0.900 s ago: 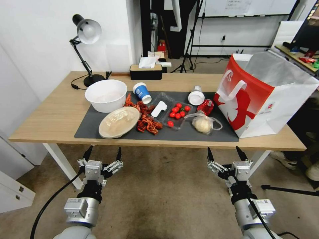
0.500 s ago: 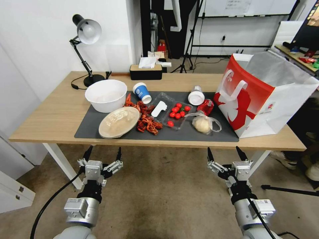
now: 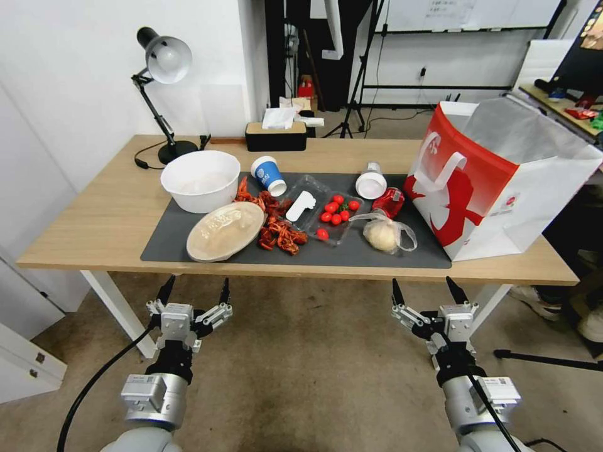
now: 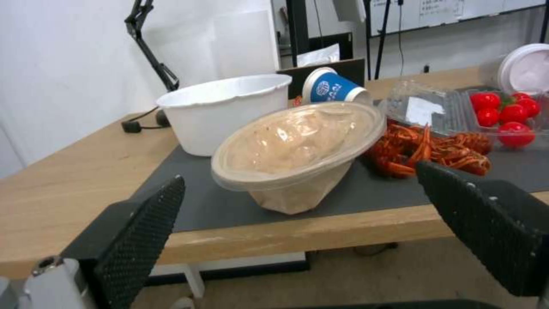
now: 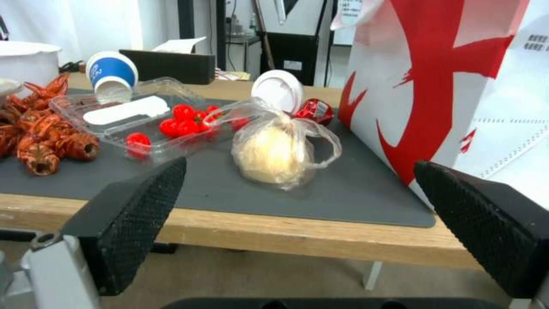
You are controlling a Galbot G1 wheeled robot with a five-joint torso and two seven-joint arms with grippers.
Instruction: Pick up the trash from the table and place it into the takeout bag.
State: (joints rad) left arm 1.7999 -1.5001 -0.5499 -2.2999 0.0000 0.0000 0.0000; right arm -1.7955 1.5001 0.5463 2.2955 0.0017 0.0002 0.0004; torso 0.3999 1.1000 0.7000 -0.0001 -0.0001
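Trash (image 3: 383,235) on grey-matted wooden table (image 3: 94,220) (white-walled room), both grippers' jaws wide below its edge.

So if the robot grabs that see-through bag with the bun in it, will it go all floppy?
Probably. The clear bag with pale bun is thin, crinkled film with loose loop handles, so it would likely sag and swing. The bun looks soft and round, so a hard squeeze might squash it. It seems light. Both the left pincer and right pincer hang open below the table.

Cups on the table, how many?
2, both tipped on the dark mat: blue-and-white paper cup beside the big white bowl, white lidded cup near the takeout bag. None seem hidden.
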